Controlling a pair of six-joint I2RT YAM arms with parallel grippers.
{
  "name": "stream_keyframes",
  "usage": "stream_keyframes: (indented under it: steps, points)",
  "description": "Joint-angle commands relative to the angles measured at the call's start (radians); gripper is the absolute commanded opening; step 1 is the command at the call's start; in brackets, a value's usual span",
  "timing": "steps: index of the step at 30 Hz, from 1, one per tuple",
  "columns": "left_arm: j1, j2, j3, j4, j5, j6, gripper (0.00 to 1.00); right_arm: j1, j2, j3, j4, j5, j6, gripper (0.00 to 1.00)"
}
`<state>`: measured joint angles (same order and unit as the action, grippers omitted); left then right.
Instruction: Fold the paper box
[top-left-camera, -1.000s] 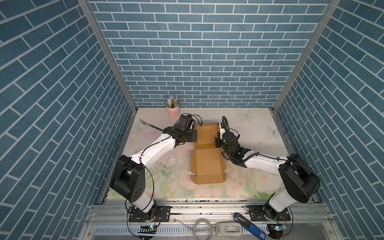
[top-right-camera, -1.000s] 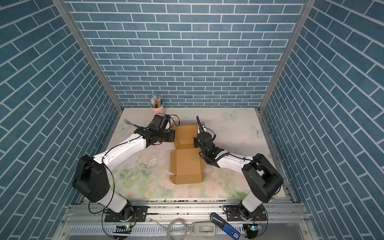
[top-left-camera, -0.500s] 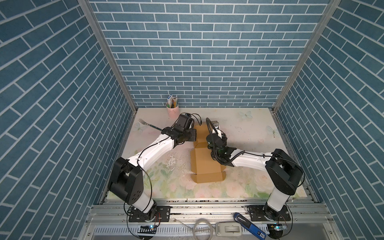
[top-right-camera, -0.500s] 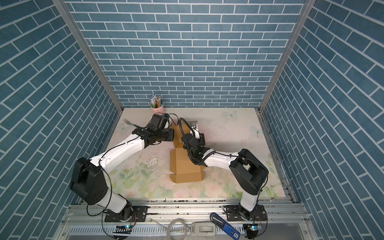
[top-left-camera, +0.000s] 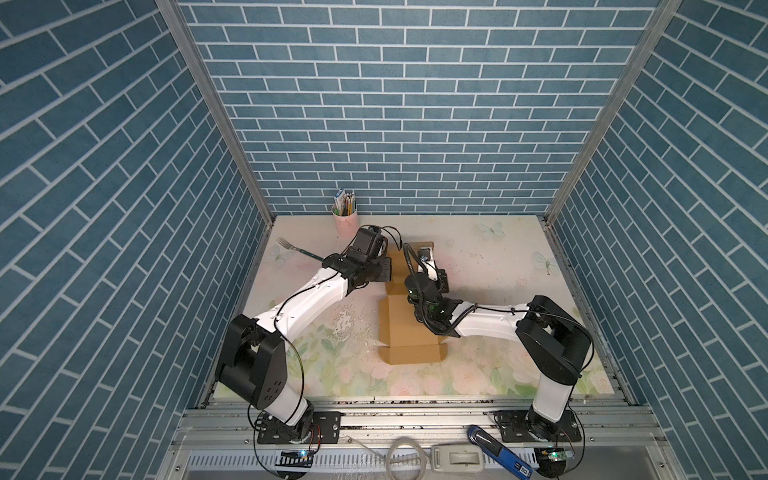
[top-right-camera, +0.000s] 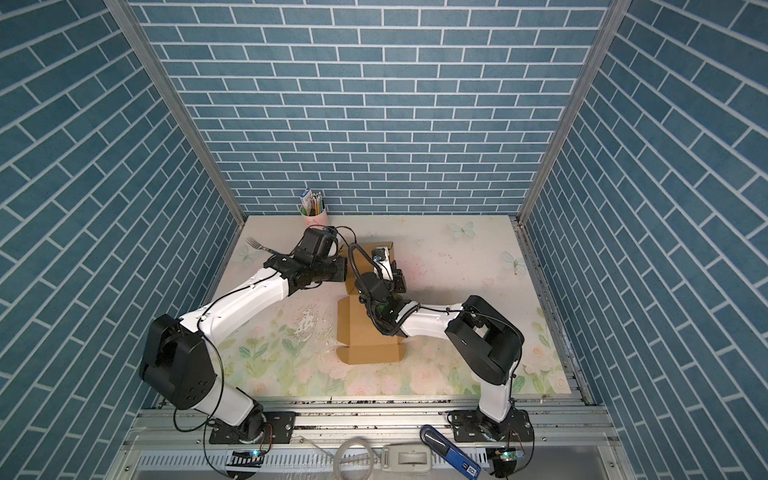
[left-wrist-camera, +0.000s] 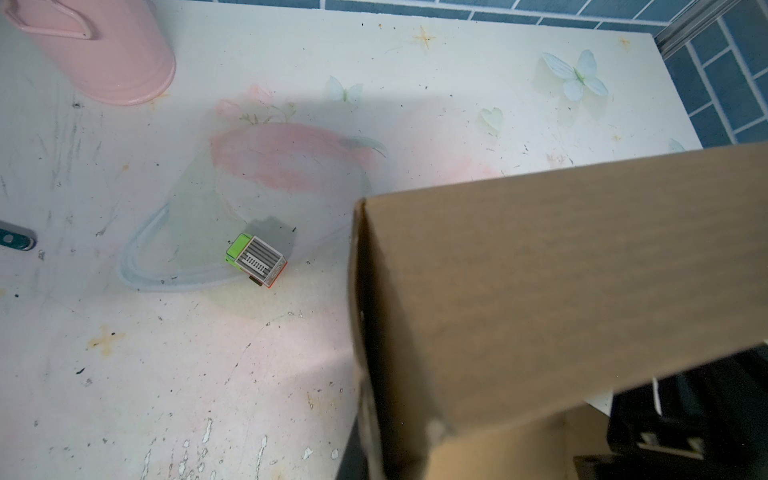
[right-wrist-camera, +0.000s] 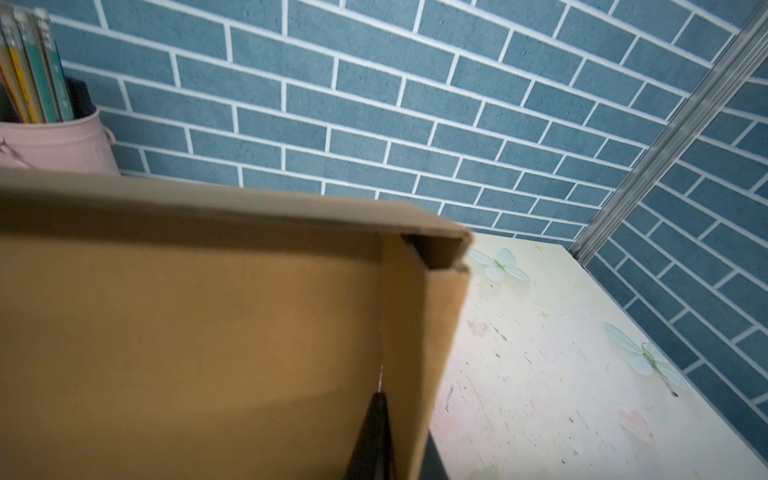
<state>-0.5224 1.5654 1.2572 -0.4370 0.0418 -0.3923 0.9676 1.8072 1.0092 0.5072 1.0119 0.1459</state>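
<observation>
Right gripper (top-left-camera: 434, 274) has swung in over the brown cardboard paper box (top-left-camera: 409, 332) on the flowery table (top-left-camera: 498, 266), fingers (right-wrist-camera: 374, 432) at its right wall; I cannot tell if they pinch. Left gripper (top-left-camera: 384, 268) pinches the left wall.

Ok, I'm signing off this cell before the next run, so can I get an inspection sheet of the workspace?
Surface: floral table, scuffed and flaking.
Job's things: paper box, near panel flat, far walls raised.
Clutter: pink pencil cup, fork, small green toy.
Grippers: left gripper shut at the box's left wall; right gripper straddles the right wall, grip unclear.
Cables: black loops above the box; pale coil on the front rail.
Surroundings: blue brick walls on three sides.
</observation>
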Motion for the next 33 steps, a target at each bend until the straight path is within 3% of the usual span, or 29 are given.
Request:
stream_keyframes:
  steps: [1, 7, 13, 19, 23, 28, 33]
  points:
    - [-0.011, -0.002, 0.009, -0.005, 0.038, 0.007, 0.07, -0.012, -0.112, -0.087, 0.058, -0.157, -0.007, 0.25]
    - [-0.003, 0.005, 0.008, -0.003, 0.032, 0.007, 0.07, -0.072, -0.305, -0.212, 0.005, -0.522, 0.096, 0.48]
    - [-0.001, 0.012, 0.008, -0.002, 0.027, 0.007, 0.07, -0.083, -0.476, -0.298, -0.021, -0.692, 0.096, 0.57]
    - [-0.001, 0.012, 0.008, -0.003, 0.018, 0.009, 0.07, -0.121, -0.593, -0.343, -0.047, -0.749, 0.110, 0.57]
    - [-0.001, 0.016, 0.010, -0.006, 0.015, 0.007, 0.07, -0.161, -0.575, -0.298, -0.103, -0.811, 0.144, 0.56]
    - [-0.001, 0.020, 0.014, -0.014, 0.017, 0.007, 0.07, -0.175, -0.533, -0.299, -0.102, -0.802, 0.189, 0.53]
    - [0.004, 0.024, 0.024, -0.023, 0.023, 0.007, 0.08, -0.175, -0.502, -0.272, -0.105, -0.795, 0.129, 0.52]
